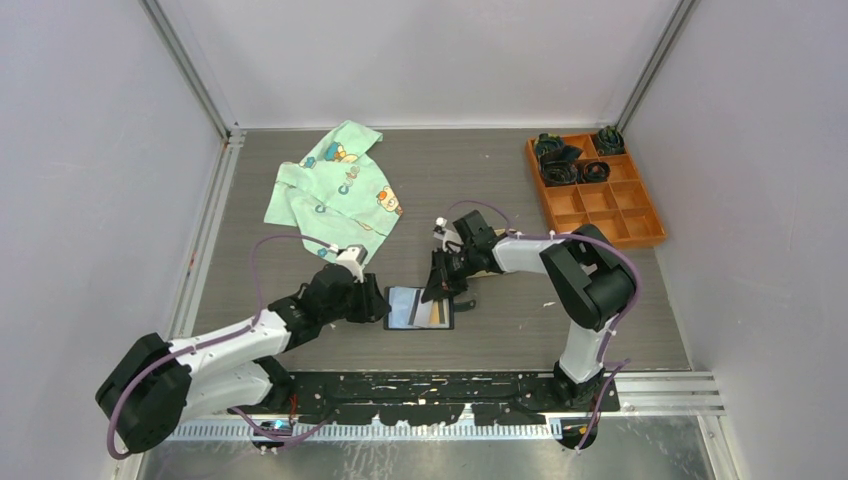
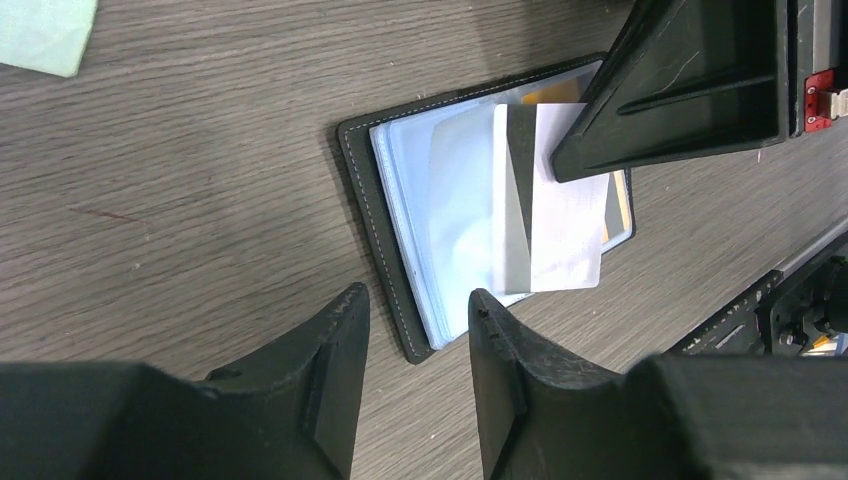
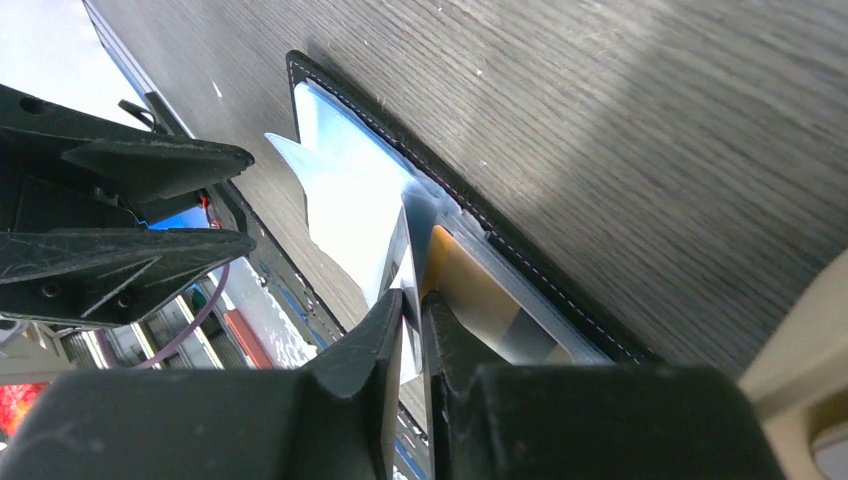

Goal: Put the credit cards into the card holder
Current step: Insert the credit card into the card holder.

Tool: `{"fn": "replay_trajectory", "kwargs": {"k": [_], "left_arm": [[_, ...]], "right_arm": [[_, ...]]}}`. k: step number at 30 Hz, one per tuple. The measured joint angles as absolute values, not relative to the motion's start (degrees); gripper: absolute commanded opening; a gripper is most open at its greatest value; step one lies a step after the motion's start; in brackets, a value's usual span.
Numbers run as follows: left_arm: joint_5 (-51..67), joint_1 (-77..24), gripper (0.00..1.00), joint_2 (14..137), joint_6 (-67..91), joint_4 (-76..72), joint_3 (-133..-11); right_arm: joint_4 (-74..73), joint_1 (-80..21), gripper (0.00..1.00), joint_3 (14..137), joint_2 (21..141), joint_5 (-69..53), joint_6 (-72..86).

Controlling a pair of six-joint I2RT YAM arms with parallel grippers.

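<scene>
The black card holder [image 1: 418, 308] lies open on the table, its clear sleeves up [image 2: 352, 190] [image 3: 500, 232]. A white credit card with a grey stripe [image 2: 565, 235] [image 3: 400, 262] sits partly inside a sleeve and sticks out over the holder's edge. My right gripper [image 1: 437, 290] [image 3: 412, 298] is at that card's outer edge, jaws a narrow slit apart with the card's edge between them. An orange card [image 3: 470, 285] lies in a sleeve further in. My left gripper [image 1: 378, 305] [image 2: 415, 295] hovers open just off the holder's near corner and holds nothing.
A green printed cloth [image 1: 335, 185] lies at the back left. An orange compartment tray [image 1: 610, 215] with black items stands at the back right. A beige object's edge [image 3: 800, 340] shows beside the right gripper. The arms' base rail [image 1: 440, 385] runs along the near edge.
</scene>
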State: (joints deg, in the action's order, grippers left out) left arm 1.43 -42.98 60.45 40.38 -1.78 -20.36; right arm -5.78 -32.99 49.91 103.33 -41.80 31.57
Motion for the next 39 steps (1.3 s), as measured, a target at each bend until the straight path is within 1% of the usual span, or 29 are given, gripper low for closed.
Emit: {"fn": "replay_trajectory", "kwargs": {"k": [7,14,21,27,31,34,39], "left_arm": [[2.7,-43.0,0.38,61.5,40.3,-3.0,-20.3],[4.1,-43.0,0.37,64.1,40.3,-4.5,-21.0],[4.8,-43.0,0.32,69.9,40.3,-7.2,-24.6],[6.7,-43.2,0.33,71.5,40.4,-8.3,-25.4],[7.7,-45.6,0.33,70.1,41.9,-9.7,-25.4],[7.8,-49.4,0.33,69.1,44.0,-12.8,-25.4],[7.5,-55.2,0.35,71.6,46.4,-18.9,-25.8]], "right_arm": [[-8.1,-33.3,0.21,51.3,103.6,-41.4,30.3],[-10.1,-33.7,0.24,53.7,105.4,-41.7,29.4],[-11.2,-33.8,0.26,54.4,105.5,-41.8,28.0],[-12.1,-34.1,0.27,55.3,106.1,-42.2,26.9],[-12.3,-34.1,0.27,55.4,106.1,-42.3,26.7],[-12.4,-34.1,0.27,55.4,106.2,-42.3,26.6],[-12.5,-34.1,0.27,55.8,106.9,-42.9,26.6]]}}
